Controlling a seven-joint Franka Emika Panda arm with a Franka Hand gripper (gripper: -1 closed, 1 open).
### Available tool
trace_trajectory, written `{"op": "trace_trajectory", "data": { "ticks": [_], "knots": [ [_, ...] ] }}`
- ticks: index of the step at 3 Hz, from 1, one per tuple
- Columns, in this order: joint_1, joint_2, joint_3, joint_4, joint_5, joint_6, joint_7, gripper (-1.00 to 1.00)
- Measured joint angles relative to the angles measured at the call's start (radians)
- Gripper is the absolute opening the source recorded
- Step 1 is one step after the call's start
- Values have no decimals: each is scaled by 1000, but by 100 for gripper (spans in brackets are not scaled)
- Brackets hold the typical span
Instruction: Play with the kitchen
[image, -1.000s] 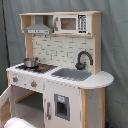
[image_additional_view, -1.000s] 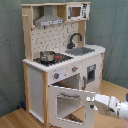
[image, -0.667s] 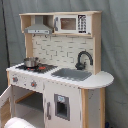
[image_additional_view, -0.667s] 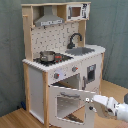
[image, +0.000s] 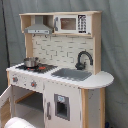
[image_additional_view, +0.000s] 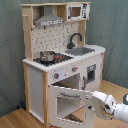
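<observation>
1. The toy kitchen (image_additional_view: 60, 55) stands in the middle of both exterior views against a grey backdrop, with a small pot (image_additional_view: 47, 55) on the stove, a black faucet (image_additional_view: 75, 40) over the grey sink (image_additional_view: 80, 51), and a range hood (image_additional_view: 49, 20) up top.
2. The windowed oven door (image_additional_view: 67, 102) hangs swung out toward the second exterior view's right.
3. The gripper (image_additional_view: 91, 99) sits right at the door's free edge. Can't tell if it's clamped on it or just beside it.
4. Compared with 1 second ago, the arm (image_additional_view: 112, 106) has slid in closer to the door; the door itself looks about the same.
5. Best guess: it's lining up to swing that door, either wider or shut.
</observation>
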Motion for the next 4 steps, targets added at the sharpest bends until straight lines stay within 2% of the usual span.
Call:
{"op": "trace_trajectory", "data": {
  "ticks": [1,3,4],
  "knots": [
    [-3,4,18,22,0,-80,70,100],
    [-13,8,104,49,0,-198,253,100],
    [-29,8,108,63,0,-249,338,100]
  ]
}}
